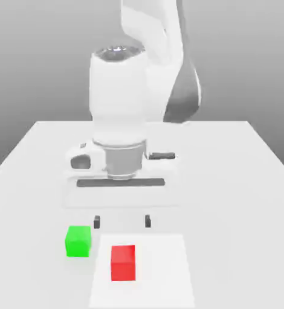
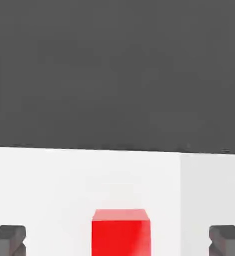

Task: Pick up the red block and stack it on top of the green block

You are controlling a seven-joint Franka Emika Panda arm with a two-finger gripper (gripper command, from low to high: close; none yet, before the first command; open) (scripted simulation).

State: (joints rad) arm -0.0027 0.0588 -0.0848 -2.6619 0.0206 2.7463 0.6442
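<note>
Red block [image 1: 123, 263] — cube, no long axis, sides near-square to its white patch [image 1: 162, 271]; green block [image 1: 78, 241] stood nearby — gripper [image 1: 122, 221] spread wide, empty.

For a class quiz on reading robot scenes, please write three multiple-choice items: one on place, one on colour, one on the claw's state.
1. Where does the red block rest?
A) On the green block
B) On the white square
C) On the arm
2. What colour is the block off the white square?
A) Blue
B) Yellow
C) Green
3. How is the claw?
A) Open, empty
B) Shut, empty
C) Shut on a block

1: B, its base lies within the square.
2: C, the green block sits beside it.
3: A, its fingertips stand wide apart with nothing between.
</note>
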